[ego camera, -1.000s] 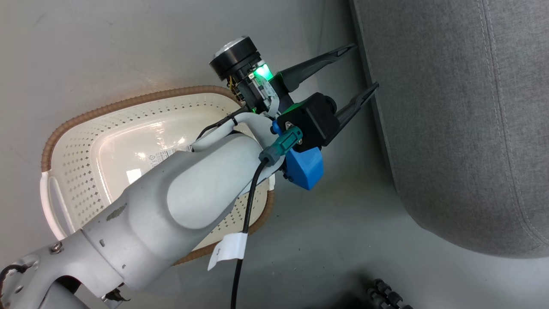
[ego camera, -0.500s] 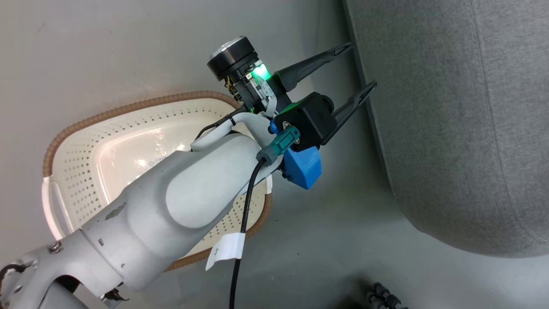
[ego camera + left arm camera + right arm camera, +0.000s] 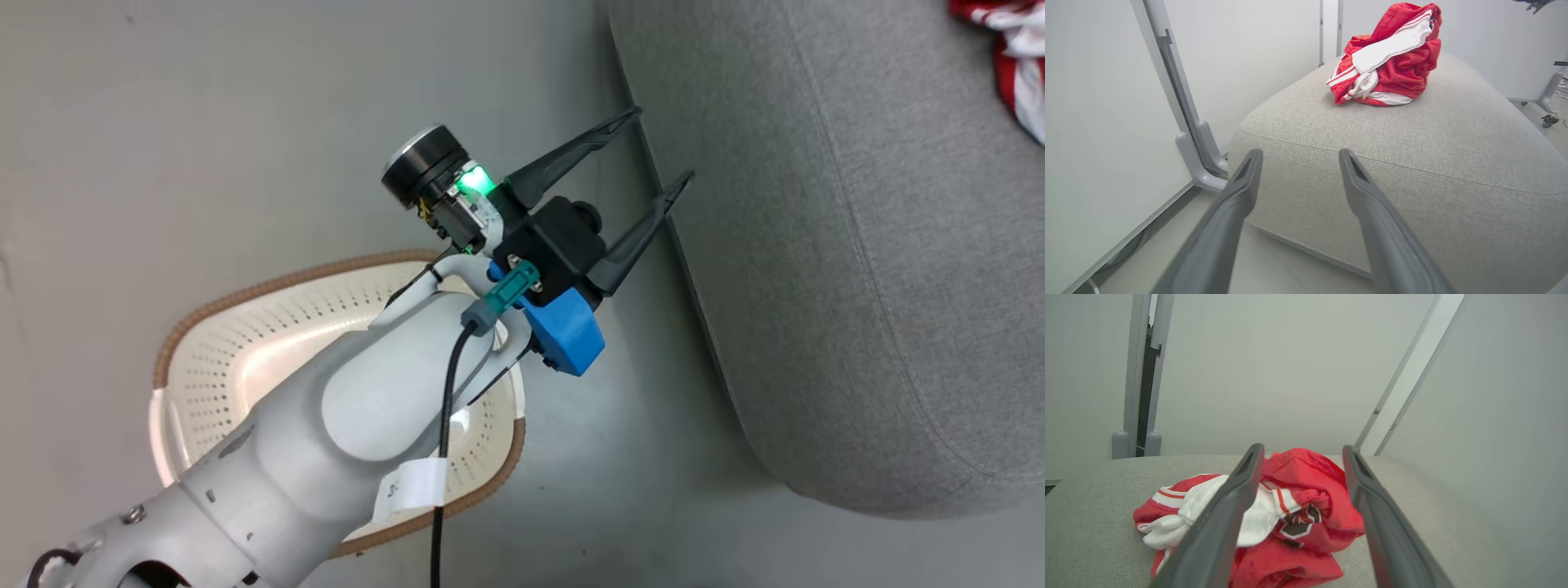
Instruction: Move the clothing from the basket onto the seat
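The clothing (image 3: 1392,69), a crumpled red heap with white stripes, lies on top of the grey seat (image 3: 1412,163). In the head view a corner of the clothing (image 3: 1016,57) shows at the top right of the seat (image 3: 857,286). My right gripper (image 3: 1303,448) is open and back from the clothing (image 3: 1306,486), which lies beyond its fingertips, with nothing clamped. My left gripper (image 3: 663,143) is open with nothing in it, its tips by the seat's near side edge. The basket (image 3: 269,286) sits on the floor under my left forearm, and the part of its inside that shows is bare.
Grey floor (image 3: 245,122) runs around the basket and the seat. White wall panels on grey posts (image 3: 1196,151) stand close behind the seat. A wheeled stand (image 3: 1549,120) is at the far right beyond the seat.
The head camera has shifted, so the basket sits lower in the picture and more of the seat, with a corner of the clothing, has come in. The left gripper stays open.
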